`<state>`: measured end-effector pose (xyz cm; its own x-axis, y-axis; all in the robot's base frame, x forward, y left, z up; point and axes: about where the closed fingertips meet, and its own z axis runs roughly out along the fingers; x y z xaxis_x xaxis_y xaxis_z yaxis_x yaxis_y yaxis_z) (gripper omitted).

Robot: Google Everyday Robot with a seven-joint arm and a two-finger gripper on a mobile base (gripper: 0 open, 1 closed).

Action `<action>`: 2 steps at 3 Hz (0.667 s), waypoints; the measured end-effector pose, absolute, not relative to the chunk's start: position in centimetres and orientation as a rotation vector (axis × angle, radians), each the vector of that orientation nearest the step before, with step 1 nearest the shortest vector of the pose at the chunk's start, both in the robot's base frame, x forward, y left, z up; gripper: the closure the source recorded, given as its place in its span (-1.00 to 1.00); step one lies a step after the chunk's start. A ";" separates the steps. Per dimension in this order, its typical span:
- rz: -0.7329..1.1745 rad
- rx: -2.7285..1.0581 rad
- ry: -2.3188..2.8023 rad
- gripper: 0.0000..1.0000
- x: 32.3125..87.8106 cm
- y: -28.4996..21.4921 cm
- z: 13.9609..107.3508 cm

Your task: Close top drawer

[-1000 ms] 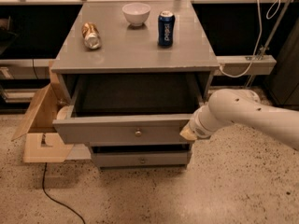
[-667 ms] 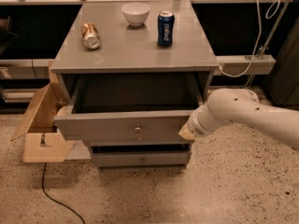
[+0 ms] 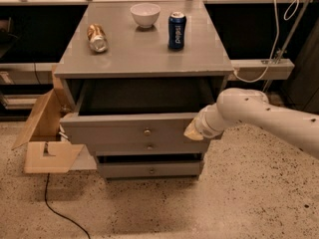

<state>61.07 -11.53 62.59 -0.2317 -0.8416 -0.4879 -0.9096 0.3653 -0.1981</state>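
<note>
Three drawers: top drawer (image 3: 114, 129) on top and sticking out the most, two lower drawers (image 3: 149, 169) under it
Top drawer: out from under the counter (image 3: 139, 54), dark inside open to see, small round knob (image 3: 147, 131) in the middle of the front
End effector (image 3: 193, 131): pressed on the right end of the top drawer front, well to the right of the knob; cannot tell if clenched or released
Just changed: front panel a little further in than a second ago, end effector moved in with it
Meaning for the task: good sign, partly shut, not all the way in yet, more pushing straight in likely needed
Watch out: risk of a crooked, stuck drawer from a push on one end only
On the counter: white bowl (image 3: 145, 14), blue can (image 3: 177, 30) standing, another can (image 3: 97, 38) lying on its side
On the floor: cardboard box (image 3: 47, 138) at the left
</note>
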 end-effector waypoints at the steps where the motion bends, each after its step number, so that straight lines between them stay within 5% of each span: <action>1: 0.165 -1.487 2.109 1.00 63.1 -10.8 62.5; 2: 0.164 -1.429 2.143 1.00 65.5 -10.4 62.2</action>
